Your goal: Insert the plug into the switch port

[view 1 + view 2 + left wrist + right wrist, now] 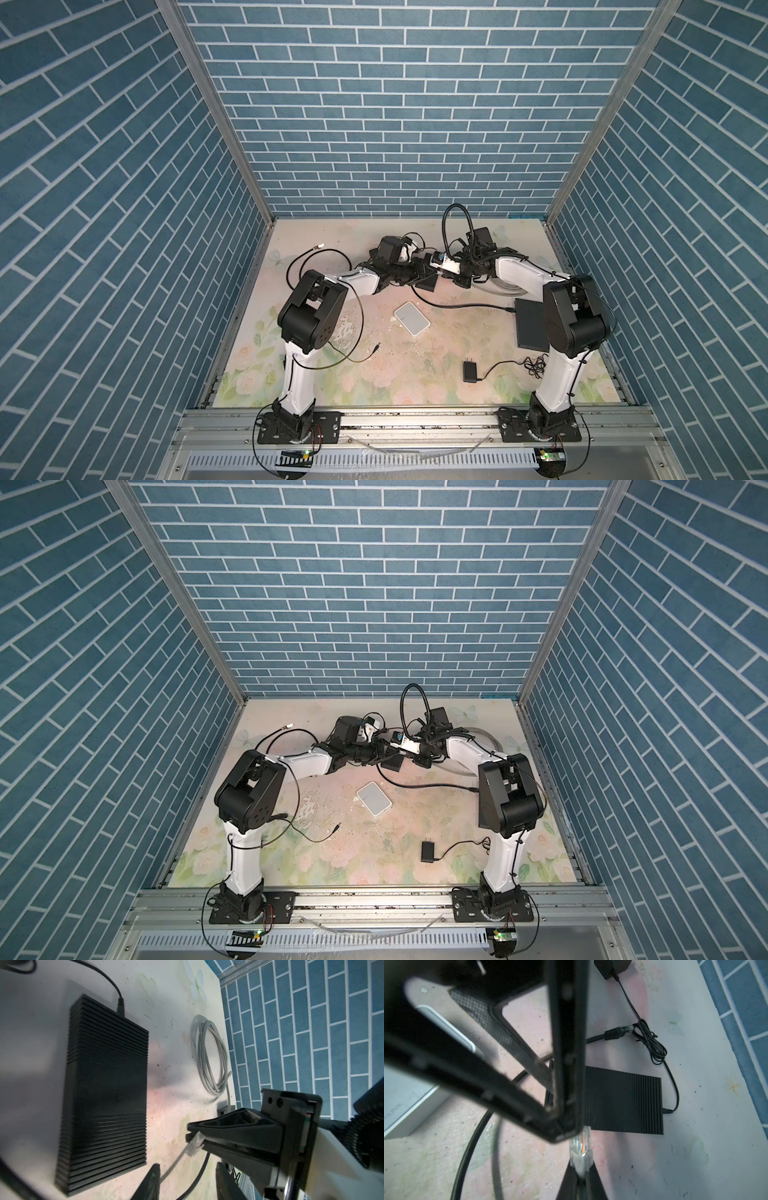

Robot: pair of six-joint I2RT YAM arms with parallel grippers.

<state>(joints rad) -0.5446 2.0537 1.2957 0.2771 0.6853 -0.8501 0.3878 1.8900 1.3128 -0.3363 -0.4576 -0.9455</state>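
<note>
The plug (195,1144) is a clear network connector and my right gripper (580,1167) is shut on it. It pokes out past the right fingertips (190,1126). A pale grey cable runs from it toward my left finger (154,1180). My left gripper (188,1164) stands open with only table and cables showing between its jaws. Both grippers meet tip to tip at the back middle in both top views, left gripper (426,272) and right gripper (438,272). The switch (104,1093) is a black ribbed box lying flat just under them (428,286). Its port is hidden.
A white router (411,318) lies in front of the grippers. A larger flat black box (530,324) sits under the right arm's elbow. A black power adapter (470,371) lies at the front. A coiled grey cable (209,1057) and loose black cables (316,266) lie at the back.
</note>
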